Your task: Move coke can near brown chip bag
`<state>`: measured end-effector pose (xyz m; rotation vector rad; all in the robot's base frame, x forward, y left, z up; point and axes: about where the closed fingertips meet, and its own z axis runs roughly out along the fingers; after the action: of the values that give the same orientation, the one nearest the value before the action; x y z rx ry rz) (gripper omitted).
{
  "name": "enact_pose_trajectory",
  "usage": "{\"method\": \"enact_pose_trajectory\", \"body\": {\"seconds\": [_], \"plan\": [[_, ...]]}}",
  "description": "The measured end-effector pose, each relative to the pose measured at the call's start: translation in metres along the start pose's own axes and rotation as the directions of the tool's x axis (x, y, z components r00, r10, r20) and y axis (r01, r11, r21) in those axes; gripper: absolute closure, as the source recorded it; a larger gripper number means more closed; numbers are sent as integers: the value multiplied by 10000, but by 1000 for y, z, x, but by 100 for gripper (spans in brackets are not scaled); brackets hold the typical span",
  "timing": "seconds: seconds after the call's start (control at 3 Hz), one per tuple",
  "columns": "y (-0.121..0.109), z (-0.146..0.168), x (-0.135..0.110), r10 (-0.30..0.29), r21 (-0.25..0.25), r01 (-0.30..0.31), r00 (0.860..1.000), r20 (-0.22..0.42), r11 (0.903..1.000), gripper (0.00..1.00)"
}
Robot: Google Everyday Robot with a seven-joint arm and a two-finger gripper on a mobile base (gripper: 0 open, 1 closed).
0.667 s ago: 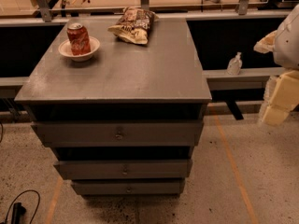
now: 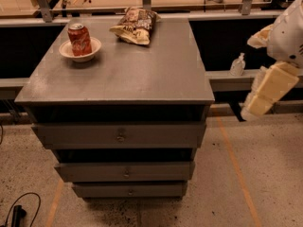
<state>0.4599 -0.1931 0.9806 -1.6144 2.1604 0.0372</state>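
The coke can (image 2: 79,39) is red with a silver top and stands upright inside a pale shallow bowl (image 2: 93,48) at the back left of the grey cabinet top (image 2: 128,74). The brown chip bag (image 2: 135,26) lies crumpled and flat at the back middle of the top, to the right of the can and apart from it. My gripper (image 2: 255,105) hangs off the cabinet's right side, above the level of the top and far from both the can and the bag. It holds nothing.
The cabinet has three drawers (image 2: 120,135) with small knobs. A ledge behind holds a clear pump bottle (image 2: 237,65). A railing and a wooden bench run along the back. A black cable (image 2: 16,212) lies on the speckled floor at the lower left.
My gripper has shifted a little to the left, towards the cabinet's right side. The can, bowl and bag have not moved.
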Motion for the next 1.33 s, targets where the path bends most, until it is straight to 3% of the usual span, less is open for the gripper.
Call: {"method": "enact_pose_trajectory", "body": {"seconds": [0.33, 0.67, 1.0, 1.33], "plan": [[-36, 9, -64, 832, 168, -915, 9562, 2806, 9957, 0], [-61, 20, -142, 1555, -449, -1554, 8350, 5278, 9868, 0], [-77, 30, -211, 1947, -729, -1926, 7500, 6322, 9786, 0], [-78, 30, -224, 1851, -633, -1895, 7411, 6454, 9798, 0]]}}
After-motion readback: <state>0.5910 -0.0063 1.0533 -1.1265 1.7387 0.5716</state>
